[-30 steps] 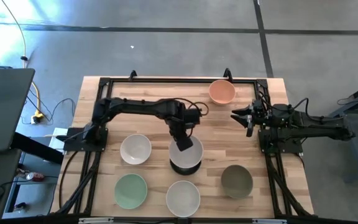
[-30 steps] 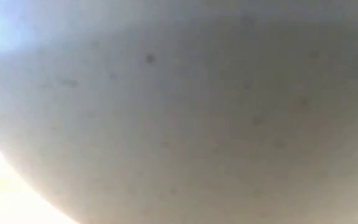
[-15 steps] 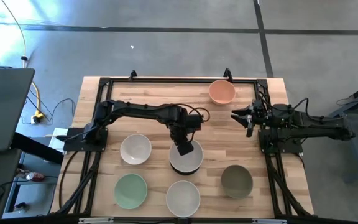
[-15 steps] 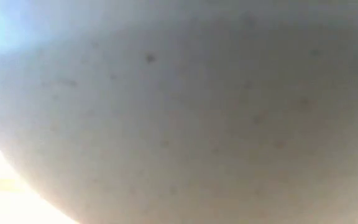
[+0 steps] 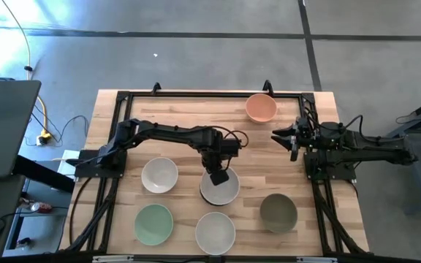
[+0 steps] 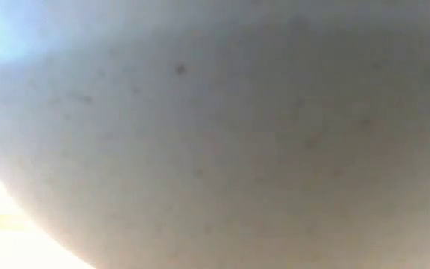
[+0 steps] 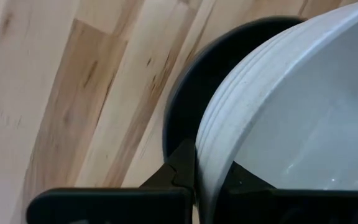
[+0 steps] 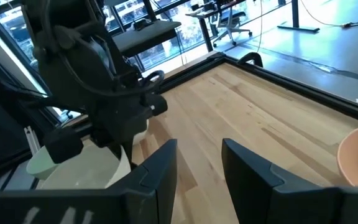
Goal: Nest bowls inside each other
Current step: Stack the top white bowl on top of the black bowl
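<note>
Nearest the front edge, at six o'clock, a white bowl [image 5: 215,231] is sitting with the mint green bowl [image 5: 154,223] at seven and the olive bowl [image 5: 278,212] at five. At the table's centre the left gripper [image 5: 217,177] is pinching the rim of a white bowl [image 5: 220,188], jaws closed on it, lowering it into the black bowl [image 7: 188,93]. It is likely best eased down level and centred before letting go. Another white bowl [image 5: 159,175] is lying at nine. Farther off, the right gripper [image 5: 281,136] is waiting at two, jaws parted and holding nothing, beside the peach bowl [image 5: 261,107] at one.
</note>
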You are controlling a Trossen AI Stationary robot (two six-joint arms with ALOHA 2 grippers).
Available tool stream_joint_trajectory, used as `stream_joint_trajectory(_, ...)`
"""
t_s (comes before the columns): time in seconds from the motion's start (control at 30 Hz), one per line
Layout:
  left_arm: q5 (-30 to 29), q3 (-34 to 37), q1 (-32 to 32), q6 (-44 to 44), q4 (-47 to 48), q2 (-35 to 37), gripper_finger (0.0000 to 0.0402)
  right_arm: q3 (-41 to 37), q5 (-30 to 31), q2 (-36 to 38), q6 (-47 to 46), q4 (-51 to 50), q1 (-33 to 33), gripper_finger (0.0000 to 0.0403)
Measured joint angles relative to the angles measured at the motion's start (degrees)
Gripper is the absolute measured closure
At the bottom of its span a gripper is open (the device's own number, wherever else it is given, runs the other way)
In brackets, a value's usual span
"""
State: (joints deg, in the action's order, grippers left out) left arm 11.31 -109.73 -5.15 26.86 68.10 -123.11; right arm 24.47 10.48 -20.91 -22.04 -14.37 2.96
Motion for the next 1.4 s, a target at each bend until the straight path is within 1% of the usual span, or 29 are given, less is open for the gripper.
stream_joint_trajectory(0.13,0.0,-0.1,0.3,0.0,-0.1,-0.2,0.0394,0.0,0.0,0.0,0.0,0.0,0.0,0.0284)
stream_joint_trajectory(0.5,-0.3,0.0,0.3,-0.5,0.0,-0.3,0.0315,0.0,-0.5,0.0,0.0,0.0,0.0,0.0284)
stream_joint_trajectory(0.67,-2.8,0.0,0.3,-0.2,0.2,-0.3,0.0293,0.0,-1.1,0.0,0.0,0.0,0.0,0.0284)
stream_joint_trajectory(0.83,-4.5,0.0,0.3,-0.1,1.3,-0.3,0.0289,0.0,-1.2,0.0,0.0,-0.1,0.0,0.0284)
stream_joint_trajectory(1.13,-4.6,0.0,0.3,-0.1,1.3,-0.3,0.0288,0.0,-1.2,0.0,0.0,-0.1,0.0,0.0284)
stream_joint_trajectory(1.23,-5.7,-0.1,0.3,-0.3,1.3,-0.3,0.0288,0.0,-1.2,0.0,0.0,-0.1,0.0,0.0284)
stream_joint_trajectory(1.4,-5.9,-0.1,0.3,-1.6,1.3,-0.3,0.0287,0.0,-1.8,0.0,0.0,-0.1,0.0,0.0284)
